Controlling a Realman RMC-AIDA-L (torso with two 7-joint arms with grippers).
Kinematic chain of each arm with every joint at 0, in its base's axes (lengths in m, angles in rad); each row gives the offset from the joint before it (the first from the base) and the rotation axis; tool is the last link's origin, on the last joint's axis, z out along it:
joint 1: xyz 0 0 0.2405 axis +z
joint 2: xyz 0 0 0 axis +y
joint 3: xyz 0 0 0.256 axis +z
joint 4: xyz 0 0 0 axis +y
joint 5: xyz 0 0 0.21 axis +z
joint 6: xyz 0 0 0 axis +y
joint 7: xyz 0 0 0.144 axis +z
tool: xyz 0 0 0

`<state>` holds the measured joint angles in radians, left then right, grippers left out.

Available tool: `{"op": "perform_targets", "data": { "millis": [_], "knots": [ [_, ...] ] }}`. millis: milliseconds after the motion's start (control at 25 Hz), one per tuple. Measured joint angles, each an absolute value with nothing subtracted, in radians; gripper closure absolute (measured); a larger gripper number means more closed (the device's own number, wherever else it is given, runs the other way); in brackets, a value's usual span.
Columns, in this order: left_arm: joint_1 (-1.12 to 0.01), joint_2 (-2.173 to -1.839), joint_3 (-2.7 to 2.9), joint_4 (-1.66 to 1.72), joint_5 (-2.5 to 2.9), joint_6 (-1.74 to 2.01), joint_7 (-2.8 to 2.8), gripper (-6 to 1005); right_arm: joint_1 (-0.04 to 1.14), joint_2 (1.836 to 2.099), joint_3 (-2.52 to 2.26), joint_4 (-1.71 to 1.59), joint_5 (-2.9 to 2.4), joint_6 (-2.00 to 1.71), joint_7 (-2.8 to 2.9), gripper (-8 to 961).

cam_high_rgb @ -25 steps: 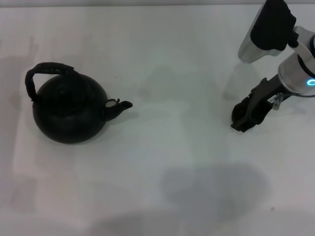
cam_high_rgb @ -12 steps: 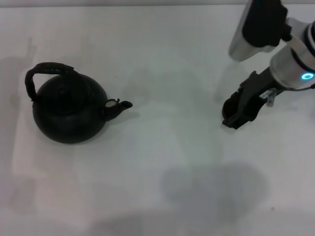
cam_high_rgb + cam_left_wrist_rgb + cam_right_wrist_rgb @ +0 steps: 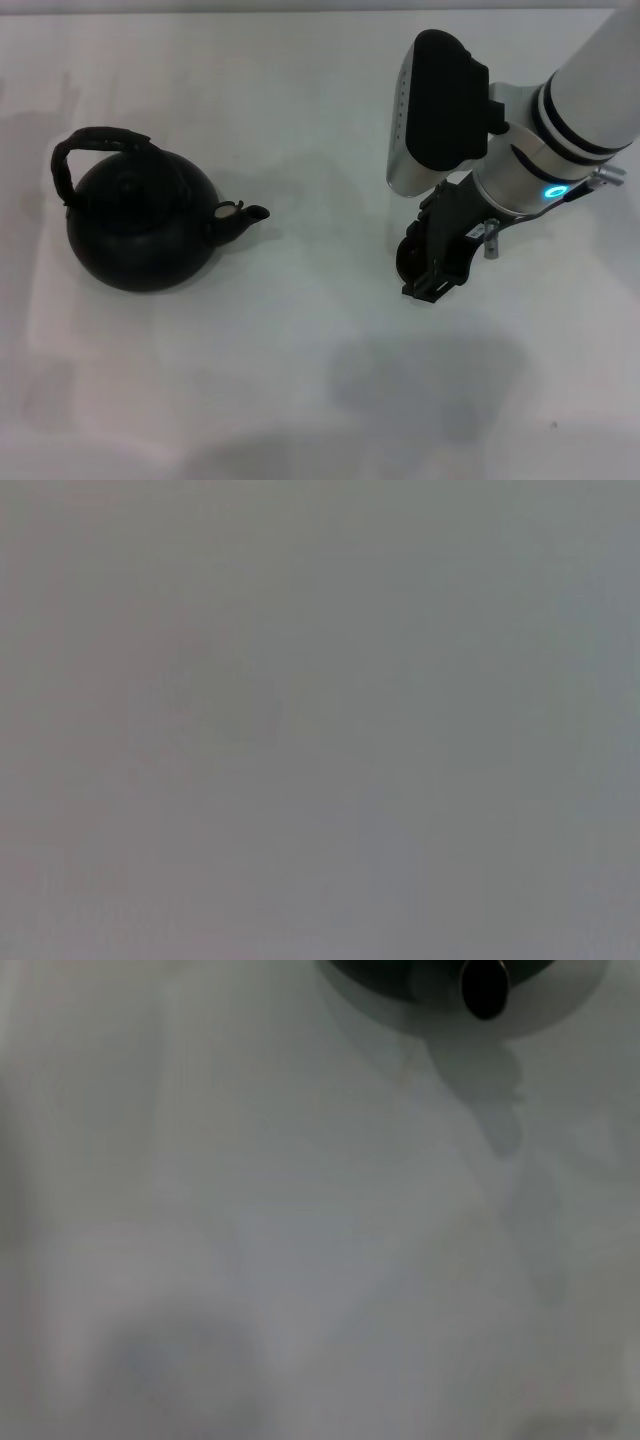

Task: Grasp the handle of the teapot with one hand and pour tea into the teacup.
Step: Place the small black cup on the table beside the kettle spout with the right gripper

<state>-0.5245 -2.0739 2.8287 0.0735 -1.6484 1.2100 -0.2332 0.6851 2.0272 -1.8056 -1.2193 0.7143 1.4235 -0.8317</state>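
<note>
Right gripper: the right gripper hangs low over the white bench, right of the bench's middle, fingers pointing down and toward the near edge.
Right gripper state: a small round dark shape sits at its left side, touching the fingers; whether the fingers are open, closed or gripping it cannot be told.
Teacup: the small dark round shape at the gripper is probably the teacup, but it is too hidden by the gripper to be sure.
Right arm: the silver and black arm reaches in from the far right corner, with a lit blue ring on the wrist.
Left gripper: not visible in any view; the left wrist view shows only flat grey.
Teapot: the black teapot stands upright near the left edge of the bench, well apart from the right gripper.
Spout: the spout points toward the right edge, at the gripper; in the right wrist view its dark mouth faces the camera.
Handle: the handle arches over the teapot's body, leaning toward the far left corner, with nothing touching it.
</note>
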Motion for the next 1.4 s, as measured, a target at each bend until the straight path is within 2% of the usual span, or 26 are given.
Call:
{"op": "perform_targets", "data": {
  "millis": [1400],
  "knots": [
    [-0.514, -2.073, 2.834, 0.073, -1.644, 1.212, -0.233, 111, 0.715, 2.028, -1.899, -1.138, 0.751, 1.332, -0.807, 191]
  ]
}}
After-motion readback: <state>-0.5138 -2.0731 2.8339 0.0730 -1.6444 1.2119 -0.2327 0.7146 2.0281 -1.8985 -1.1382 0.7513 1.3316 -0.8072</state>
